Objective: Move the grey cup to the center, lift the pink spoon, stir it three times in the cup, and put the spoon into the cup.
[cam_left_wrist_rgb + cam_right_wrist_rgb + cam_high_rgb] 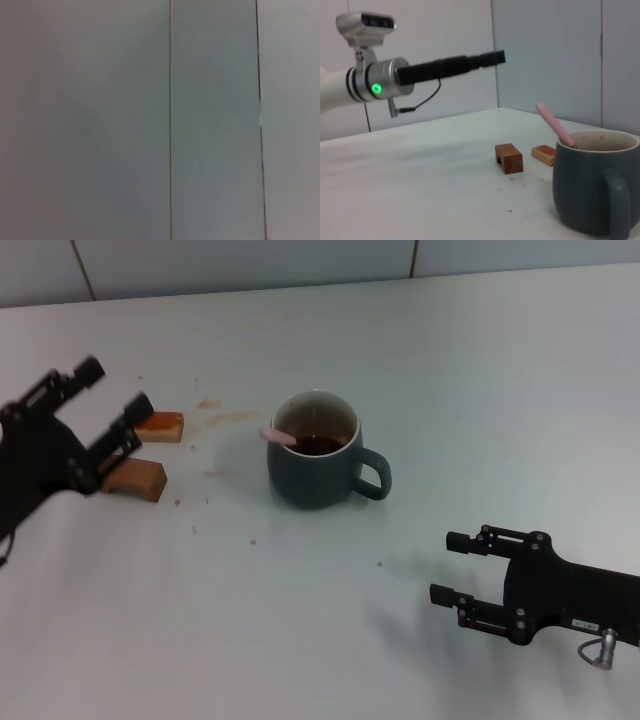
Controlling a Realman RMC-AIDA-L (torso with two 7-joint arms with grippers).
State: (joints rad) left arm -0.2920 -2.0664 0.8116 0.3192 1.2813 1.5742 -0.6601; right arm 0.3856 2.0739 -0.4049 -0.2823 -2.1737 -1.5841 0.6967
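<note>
Cup [318, 462] sits upright mid-table [480, 390], between the two claws, handle toward the right claw's side. Dark liquid inside. Spoon [279, 436] is in the cup: bowl end down in the liquid, pink handle leaning on the rim on the left claw's side and sticking out past it. Right wrist view confirms: spoon [554, 125] slants up out of the cup [592, 185], nothing touching it.

Left claw [112, 405]: spread, holding nothing, raised off the table, well apart from the cup. Fingers point toward the far side of the table. Seen in the right wrist view, the left claw [487, 57] hangs high above the table, beyond the cup.

Two blocks next to the left claw: orange-topped block [160, 426] just past its fingertips, on the cup side; brown block [136, 479] just below and beside the claw body. Both lie flat on the table, apart from each other and from the cup. The right wrist view shows the brown block [509, 158] has an arch-shaped cutout underneath; the orange-topped one [543, 154] lies closer to the cup.

Right claw [449, 567]: spread, holding nothing, near the table's near edge, fingers pointing across toward the left side; cup is ahead of it and farther out, well apart.

Brown specks and a stain [208, 403] lie on the table between the blocks and the cup.

Left wrist view: only wall panels [100, 120].
</note>
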